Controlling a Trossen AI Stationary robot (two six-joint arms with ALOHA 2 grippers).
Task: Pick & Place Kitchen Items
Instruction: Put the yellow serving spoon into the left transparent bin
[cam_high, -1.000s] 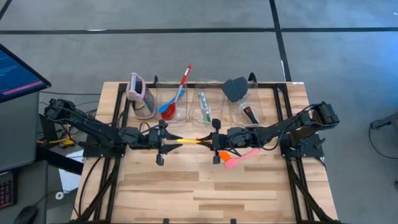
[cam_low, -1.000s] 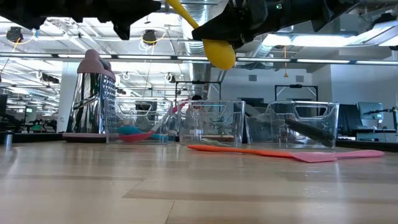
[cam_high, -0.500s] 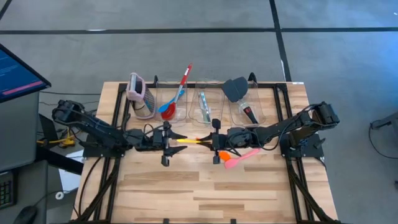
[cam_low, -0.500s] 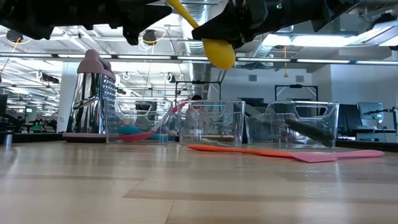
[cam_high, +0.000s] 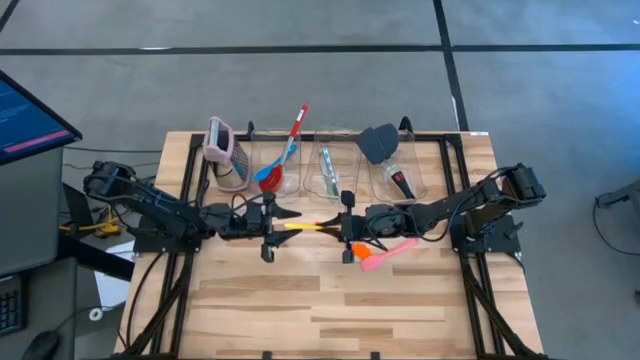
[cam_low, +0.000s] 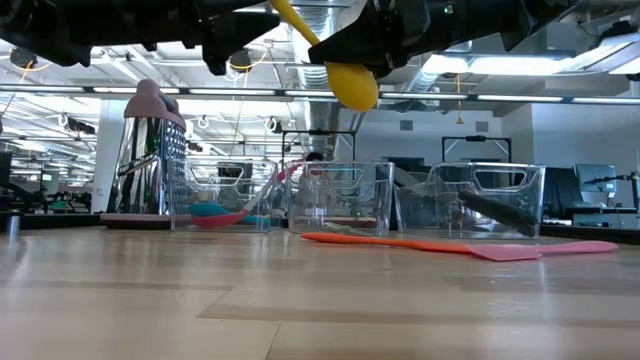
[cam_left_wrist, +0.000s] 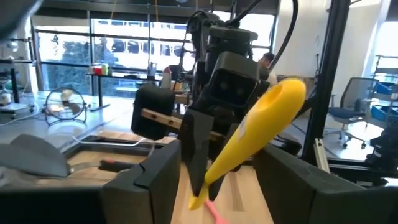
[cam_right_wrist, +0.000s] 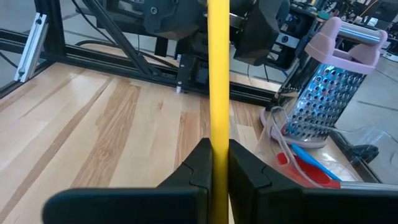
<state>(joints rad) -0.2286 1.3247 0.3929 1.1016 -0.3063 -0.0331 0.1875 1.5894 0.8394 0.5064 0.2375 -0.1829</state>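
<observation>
A yellow spoon (cam_high: 303, 226) hangs in the air above the table's middle, with its handle pointing toward the table's left. My right gripper (cam_high: 337, 227) is shut on its handle. My left gripper (cam_high: 281, 227) faces it from the left, open. Its two fingers stand on either side of the handle's free end without touching it. An orange spatula (cam_high: 358, 248) and a pink spatula (cam_high: 392, 254) lie flat on the wood just near of my right gripper. The low view shows the bowl (cam_low: 352, 86) high above the boards. My right gripper pinches the yellow spoon's handle (cam_right_wrist: 217, 134) between its two fingers (cam_left_wrist: 194, 149), close to the bowl. It comes level from the table's right, and the handle runs on in line with the fingers. The spoon is lifted clear of the table.
Three clear bins stand along the far edge. The left bin (cam_high: 272, 172) has blue and red spoons, the middle bin (cam_high: 328, 172) a clear-teal tool, the right bin (cam_high: 398, 172) a black spatula and a red-handled tool. A pink-topped grater (cam_high: 224, 154) stands left of them. Bare wood lies nearer.
My left gripper has moved toward the table's right, closing in on the spoon's handle end until its open fingers flank it. My right gripper and the spoon have kept still.
</observation>
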